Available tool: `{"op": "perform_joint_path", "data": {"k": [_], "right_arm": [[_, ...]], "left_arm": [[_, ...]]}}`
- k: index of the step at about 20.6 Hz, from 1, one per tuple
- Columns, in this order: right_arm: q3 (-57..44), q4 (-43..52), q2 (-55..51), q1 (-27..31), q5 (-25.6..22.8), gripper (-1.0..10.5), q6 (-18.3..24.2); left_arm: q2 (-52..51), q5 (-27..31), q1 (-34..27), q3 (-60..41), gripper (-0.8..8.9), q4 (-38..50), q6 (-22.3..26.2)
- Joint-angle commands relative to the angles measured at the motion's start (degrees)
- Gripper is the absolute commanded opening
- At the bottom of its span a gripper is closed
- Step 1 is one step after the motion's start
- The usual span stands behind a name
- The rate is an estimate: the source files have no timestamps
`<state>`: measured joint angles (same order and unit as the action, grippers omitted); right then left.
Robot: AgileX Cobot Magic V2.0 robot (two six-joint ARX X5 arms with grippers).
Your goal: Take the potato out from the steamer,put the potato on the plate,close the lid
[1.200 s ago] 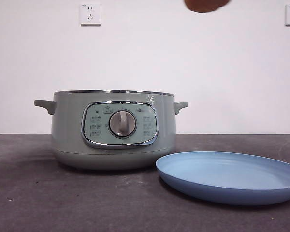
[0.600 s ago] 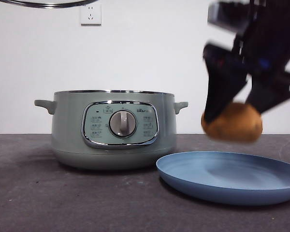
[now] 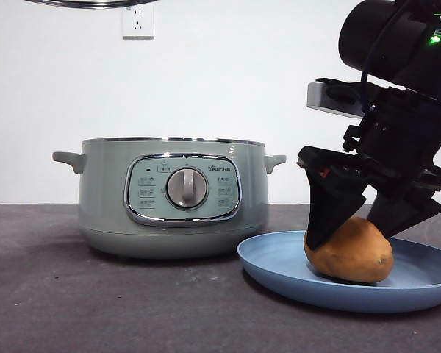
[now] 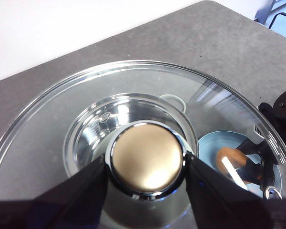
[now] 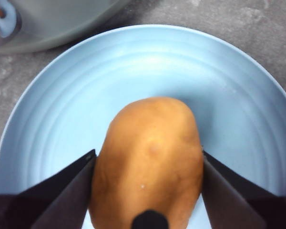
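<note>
Table [image 3: 73,294]: dark grey, matte, filling the lower part of the front view; it carries the pot and the plate.

Pot [image 3: 173,198]: pale green, round, left of centre in the front view, open on top, with a chrome-framed panel and a silver dial facing the camera.

Plate [image 3: 279,268]: light blue, shallow, at lower right of the front view, just beside the pot's base. In my right wrist view its ringed floor [image 5: 148,67] fills most of the frame.

Lid [image 4: 47,143]: glass with a steel rim, held in the air above the pot; only its edge [image 3: 88,4] shows at the upper left of the front view.

My right pincer [image 3: 353,235]: lowered over the plate at the right of the front view, its two black jaws pressed against either side of the potato.

Potato [image 3: 349,250]: orange-brown, oval, resting on the plate's floor between my right jaws; seen close in the wrist view [image 5: 150,157].

My left pincer [image 4: 145,164]: pinching the lid's knob.
</note>
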<state>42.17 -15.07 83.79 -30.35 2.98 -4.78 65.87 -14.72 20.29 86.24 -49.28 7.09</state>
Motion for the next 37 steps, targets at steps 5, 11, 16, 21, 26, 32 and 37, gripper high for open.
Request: {"op": "perform_joint_path", "data": {"k": [5,11,16,21,26,32,37], "right_arm": [[-0.5,-0.4,-3.1,0.0,-0.3,6.0,-1.2],[-0.4,-2.1,-15.1,0.0,-0.4,6.0,-2.0],[-0.4,-5.7,-29.1,0.0,-0.4,6.0,-3.4],[-0.3,-7.8,-40.4,0.0,-0.4,6.0,-4.9],[-0.3,-7.9,-46.3,0.0,-1.6,6.0,-5.9],[0.0,-8.2,-46.8,0.0,-3.1,6.0,-5.8],[0.0,-8.2,-46.8,0.0,-3.1,6.0,-5.8]], "left_arm": [[9.1,-0.4,2.0,0.5,-0.09,8.1,3.3],[19.2,-0.3,2.3,0.5,-0.09,12.2,5.2],[24.5,-0.3,2.3,0.5,-0.09,17.7,5.2],[28.0,-0.3,2.3,0.5,-0.09,20.4,5.2],[29.8,-0.4,2.3,0.5,-0.09,22.2,4.9],[32.0,1.3,3.9,0.5,-0.09,21.6,4.8],[32.1,1.7,4.1,0.5,-0.09,20.9,4.8]]}}
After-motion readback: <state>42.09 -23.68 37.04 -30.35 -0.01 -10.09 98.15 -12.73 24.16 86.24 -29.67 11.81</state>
